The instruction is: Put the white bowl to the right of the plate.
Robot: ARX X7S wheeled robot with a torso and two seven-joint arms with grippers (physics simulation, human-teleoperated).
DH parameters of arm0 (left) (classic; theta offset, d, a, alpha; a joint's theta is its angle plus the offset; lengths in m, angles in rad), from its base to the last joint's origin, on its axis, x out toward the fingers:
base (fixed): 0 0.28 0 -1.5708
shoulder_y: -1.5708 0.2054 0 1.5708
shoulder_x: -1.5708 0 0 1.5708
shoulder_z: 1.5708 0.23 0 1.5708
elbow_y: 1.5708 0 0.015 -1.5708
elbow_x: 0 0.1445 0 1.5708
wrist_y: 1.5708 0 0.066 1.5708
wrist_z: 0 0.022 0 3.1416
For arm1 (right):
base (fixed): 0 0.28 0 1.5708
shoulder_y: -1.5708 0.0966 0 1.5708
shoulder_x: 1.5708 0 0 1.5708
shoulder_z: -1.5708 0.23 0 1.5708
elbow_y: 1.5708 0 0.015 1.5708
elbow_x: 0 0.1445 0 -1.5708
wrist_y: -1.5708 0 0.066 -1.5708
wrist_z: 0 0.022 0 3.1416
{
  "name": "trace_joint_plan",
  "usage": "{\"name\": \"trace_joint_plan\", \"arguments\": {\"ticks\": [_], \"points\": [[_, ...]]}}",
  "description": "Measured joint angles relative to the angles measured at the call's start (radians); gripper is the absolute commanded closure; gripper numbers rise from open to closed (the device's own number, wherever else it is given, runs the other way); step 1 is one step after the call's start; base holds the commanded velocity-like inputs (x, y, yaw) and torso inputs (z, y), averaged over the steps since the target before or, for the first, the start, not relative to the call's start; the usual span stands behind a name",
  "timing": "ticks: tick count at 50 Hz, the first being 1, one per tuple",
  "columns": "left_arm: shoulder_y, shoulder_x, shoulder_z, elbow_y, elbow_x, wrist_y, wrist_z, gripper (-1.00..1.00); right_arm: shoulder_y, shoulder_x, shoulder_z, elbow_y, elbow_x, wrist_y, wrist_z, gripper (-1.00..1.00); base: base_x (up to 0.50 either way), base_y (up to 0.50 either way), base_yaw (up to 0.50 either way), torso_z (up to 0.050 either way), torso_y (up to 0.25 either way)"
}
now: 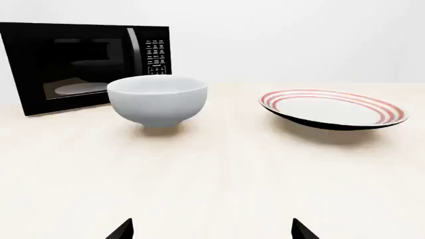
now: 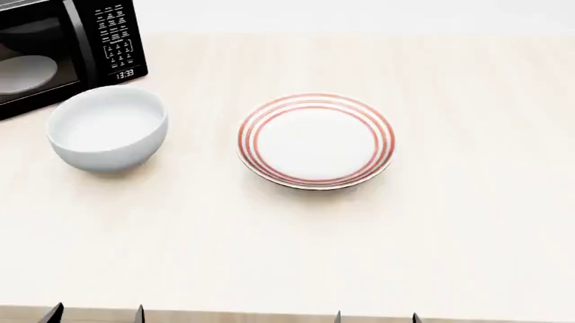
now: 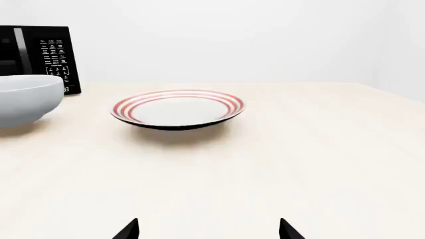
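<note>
Both arms are held low at the near edge of the desk (image 2: 297, 256), with only dark fingertips seen. In the head view, the left claw (image 2: 96, 315) is marked by two tips at the lower left, and the right claw (image 2: 378, 317) by two tips at the lower right. In each wrist view the tips are seen spread wide apart with bare desk between them, so the left claw (image 1: 211, 230) and the right claw (image 3: 209, 229) are both released and nothing is grasped. Both are pointed level across the desk toward the far wall, well short of the dishes.

The white bowl (image 2: 108, 126) is seen standing upright on the desk to the left of the plate (image 2: 316, 140), apart from it, just in front of the microwave (image 2: 63, 47). The plate lies flat near the middle of the desk, with open surface to its right.

From above, the bowl's hollow and the plate's three red rings are shown as full circles, and the microwave clock is read as 13:33. From the left wrist view, the bowl's (image 1: 157, 99) narrow foot and the plate's (image 1: 332, 108) dark underside are shown, along with the turntable dish (image 1: 79, 88) behind the microwave (image 1: 83, 64) door. In the right wrist view, the bowl (image 3: 28, 105) is cut by the frame edge, and only the keypad side of the microwave (image 3: 45, 57) is shown behind the bowl.
</note>
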Motion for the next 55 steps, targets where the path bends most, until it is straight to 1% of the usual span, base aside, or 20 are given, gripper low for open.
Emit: {"name": "trace_joint_plan", "arguments": {"ticks": [2,6,11,16,18,21,31,35,38,48,55], "points": [[-0.007,-0.006,0.013,-0.014,-0.002,0.012,-0.020,-1.00,0.007,0.002,-0.006,0.014,0.002,0.001,0.002,-1.00,0.00,0.00,0.00,0.000,0.000],[-0.005,-0.026,0.035,-0.005,-0.023,-0.001,-0.043,-1.00,0.012,0.008,-0.019,0.001,-0.034,0.031,0.055,-1.00,0.00,0.00,0.00,0.000,0.000],[-0.004,-0.044,0.052,0.021,-0.046,-0.058,-0.072,-1.00,0.016,0.018,-0.024,-0.044,-0.013,0.078,0.071,-1.00,0.00,0.00,0.00,0.000,0.000],[0.003,-0.064,0.072,0.079,-0.067,-0.137,-0.082,-1.00,0.008,0.036,-0.031,-0.100,0.002,0.061,0.080,-1.00,0.00,0.00,0.00,0.000,0.000],[0.004,-0.072,0.075,0.119,-0.083,-0.181,-0.083,-1.00,0.002,0.043,-0.028,-0.134,0.024,0.050,0.077,-1.00,0.00,0.00,0.00,0.000,0.000],[-0.004,-0.086,0.074,0.194,-0.107,-0.262,-0.089,-1.00,0.003,0.058,-0.019,-0.210,0.059,0.075,0.082,-1.00,0.00,0.00,0.00,0.000,0.000],[-0.074,-0.132,0.049,0.464,-0.180,-0.552,-0.123,-1.00,0.060,0.115,0.008,-0.474,0.160,0.263,0.108,-1.00,0.00,0.00,0.00,0.000,0.000],[-0.105,-0.146,0.037,0.543,-0.200,-0.635,-0.136,-1.00,0.086,0.134,0.012,-0.551,0.197,0.328,0.109,-1.00,0.00,0.05,0.00,0.000,0.000],[-0.123,-0.152,0.031,0.593,-0.215,-0.683,-0.144,-1.00,0.098,0.145,0.020,-0.599,0.231,0.363,0.107,-1.00,0.05,0.50,0.00,0.000,0.000],[-0.149,-0.174,0.028,0.686,-0.230,-0.763,-0.163,-1.00,0.114,0.162,0.034,-0.679,0.306,0.417,0.097,-1.00,0.11,0.50,0.00,0.000,0.000],[-0.152,-0.186,0.029,0.717,-0.233,-0.781,-0.171,-1.00,0.117,0.168,0.033,-0.696,0.333,0.438,0.097,-1.00,0.09,0.04,0.00,0.000,0.000]]}}
